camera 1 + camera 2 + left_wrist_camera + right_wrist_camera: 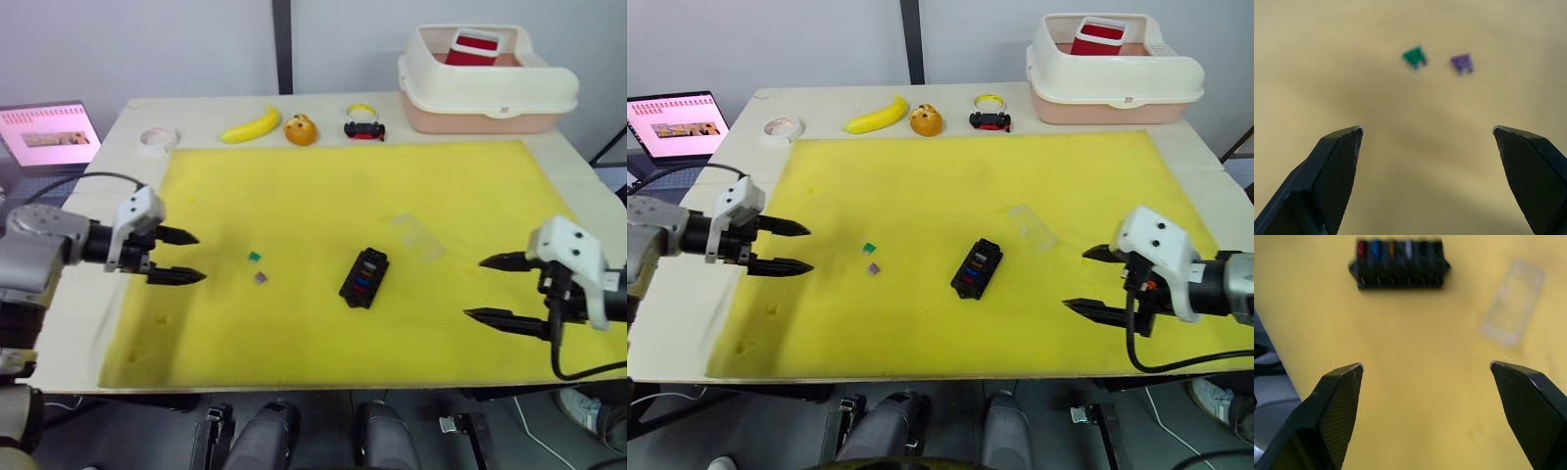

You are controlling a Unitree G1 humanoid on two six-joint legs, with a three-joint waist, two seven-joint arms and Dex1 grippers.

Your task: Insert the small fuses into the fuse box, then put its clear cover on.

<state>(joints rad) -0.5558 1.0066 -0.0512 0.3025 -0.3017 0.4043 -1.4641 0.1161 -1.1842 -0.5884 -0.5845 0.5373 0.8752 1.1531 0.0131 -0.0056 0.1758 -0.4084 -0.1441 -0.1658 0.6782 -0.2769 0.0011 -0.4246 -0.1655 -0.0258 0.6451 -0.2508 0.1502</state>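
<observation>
Centrally, fuse box (364, 277) long axis angled near-to-far, leaning right, both end effectors (177, 257) (503, 291) spread apart, empty.

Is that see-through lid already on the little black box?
No, the clear cover lies flat on the yellow mat, apart from the fuse box.

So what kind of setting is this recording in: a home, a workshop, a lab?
Probably a robotics lab bench set up for testing: a yellow foam mat covers a plywood table, an open laptop stands beside it, and unrelated props, a banana and a cream tub, line the far edge.
</observation>
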